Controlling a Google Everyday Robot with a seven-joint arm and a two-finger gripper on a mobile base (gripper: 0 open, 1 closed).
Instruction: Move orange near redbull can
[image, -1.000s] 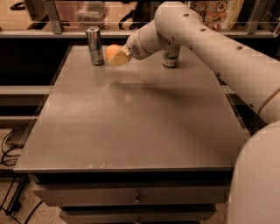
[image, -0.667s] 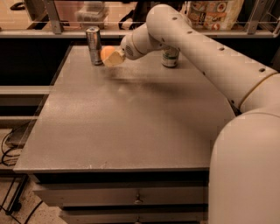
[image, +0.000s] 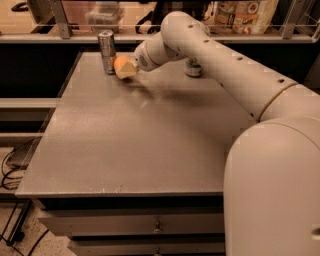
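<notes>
My gripper (image: 126, 70) is out near the far left corner of the desk (image: 150, 145). It is opening around the orange (image: 120, 63), with one pale finger lying across the fruit's right side. The orange sits just beside the redbull can (image: 106, 50), to its right and a little nearer the camera. I cannot say whether the two touch. I think the fruit is at or barely above the desk, though the shadow under it is too murky to be sure.

The placement looks about done, so the risks are all in the letting go. The can is slim and tall. If I drift left or swing my wrist while opening, the orange or a finger could nudge the can and tip it, and it stands close to the desk's back edge.

The orange is round and smooth. Released from any height, or dragged sideways by a finger coming off it, it could roll. It might roll into the can, or away across the bare desk, undoing the nearness.

My forearm (image: 225, 65) reaches close past the pale green-and-white can (image: 193, 67) further right, so a low or sweeping retreat could knock that one over. I'd finish opening gently, then lift straight up before withdrawing.
</notes>
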